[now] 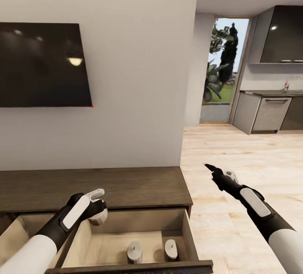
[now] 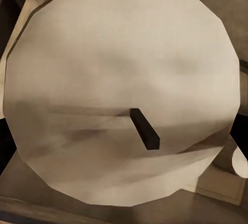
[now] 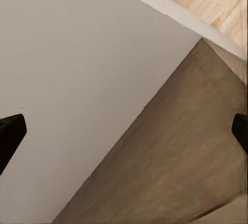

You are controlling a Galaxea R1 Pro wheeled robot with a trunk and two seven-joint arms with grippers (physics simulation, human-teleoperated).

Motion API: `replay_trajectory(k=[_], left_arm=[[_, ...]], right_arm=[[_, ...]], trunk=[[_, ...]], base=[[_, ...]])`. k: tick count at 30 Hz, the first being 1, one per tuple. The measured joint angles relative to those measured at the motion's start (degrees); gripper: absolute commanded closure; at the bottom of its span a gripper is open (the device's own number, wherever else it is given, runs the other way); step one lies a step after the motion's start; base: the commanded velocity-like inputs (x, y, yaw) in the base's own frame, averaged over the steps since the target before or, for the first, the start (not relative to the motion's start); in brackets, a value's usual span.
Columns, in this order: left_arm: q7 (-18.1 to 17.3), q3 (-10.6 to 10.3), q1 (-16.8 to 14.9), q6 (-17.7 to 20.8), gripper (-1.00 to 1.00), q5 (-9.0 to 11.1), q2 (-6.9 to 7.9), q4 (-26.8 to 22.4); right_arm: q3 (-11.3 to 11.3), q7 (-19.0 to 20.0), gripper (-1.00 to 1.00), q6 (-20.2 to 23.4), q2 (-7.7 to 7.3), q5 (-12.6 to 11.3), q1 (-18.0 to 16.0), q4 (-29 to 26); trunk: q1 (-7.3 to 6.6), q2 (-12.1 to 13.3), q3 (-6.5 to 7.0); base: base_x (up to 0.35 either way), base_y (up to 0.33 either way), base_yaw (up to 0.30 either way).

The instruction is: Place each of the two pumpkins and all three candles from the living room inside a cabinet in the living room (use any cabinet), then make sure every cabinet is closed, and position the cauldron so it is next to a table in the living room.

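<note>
Pale candle [image 2: 121, 87] top w/ dark wick [image 2: 144, 128], close-up.

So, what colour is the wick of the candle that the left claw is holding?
Dark, almost black, on a pale beige candle; the left wrist view shows the wick best.

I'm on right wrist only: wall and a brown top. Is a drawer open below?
Observer: Yes. The head view shows the cabinet with its drawer pulled out.
Operator: Anything in it?
Observer: Two candles stand near its front, close together.
Operator: Third candle?
Observer: The left gripper holds it over the drawer; its wick faces the left wrist camera.
Operator: My right gripper?
Observer: The right gripper is over bare floor, past the cabinet's right end.
</note>
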Motion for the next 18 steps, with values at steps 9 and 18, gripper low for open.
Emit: replay_trajectory(k=[9,18], left_arm=[[0.00,-0.08,0.00,-0.01,1.00,-0.01,0.02,0.01],[0.00,0.06,-0.01,-0.04,1.00,-0.02,0.07,0.00]], right_arm=[[-13.78,-0.12,-1.00,0.49,-0.46,-1.07,4.55,1.25],[-14.89,-0.68,-1.00,0.65,-0.44,-1.13,4.75,1.45]], trunk=[[1.98,-3.61,-1.62],[2.86,-5.23,-2.34]], base=[[0.000,0.000,0.000],[0.000,0.000,0.000]])
